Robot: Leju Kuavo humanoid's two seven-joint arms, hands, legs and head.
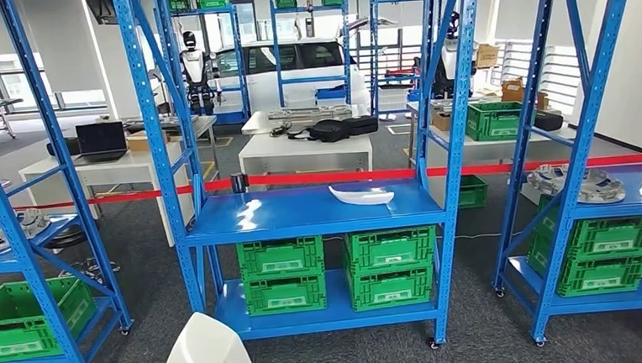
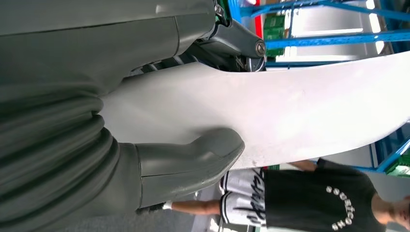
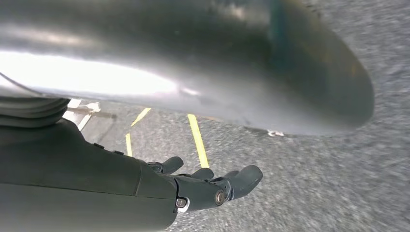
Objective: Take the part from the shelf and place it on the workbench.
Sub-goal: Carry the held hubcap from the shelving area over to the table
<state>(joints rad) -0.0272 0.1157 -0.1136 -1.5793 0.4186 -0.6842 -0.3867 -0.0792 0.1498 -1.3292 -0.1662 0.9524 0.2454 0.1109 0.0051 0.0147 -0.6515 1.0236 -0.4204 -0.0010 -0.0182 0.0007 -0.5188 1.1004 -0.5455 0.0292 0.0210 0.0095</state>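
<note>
A long curved white part (image 2: 300,111) lies across my left hand (image 2: 96,145), which grips it with the thick grey thumb (image 2: 193,159) pressed on its face. The tip of that part (image 1: 209,357) pokes up at the bottom of the head view. A second white curved part (image 1: 361,196) rests on the middle level of the blue shelf (image 1: 244,224) straight ahead. My right hand (image 3: 193,186) hangs over the grey floor with its fingers loosely extended and nothing in them.
Green crates (image 1: 336,273) fill the shelf's lower levels. Similar blue racks stand left (image 1: 18,242) and right (image 1: 605,198). Red tape (image 1: 502,168) runs behind them, with white tables (image 1: 305,153) beyond. A person in a black shirt (image 2: 309,203) stands near my left side.
</note>
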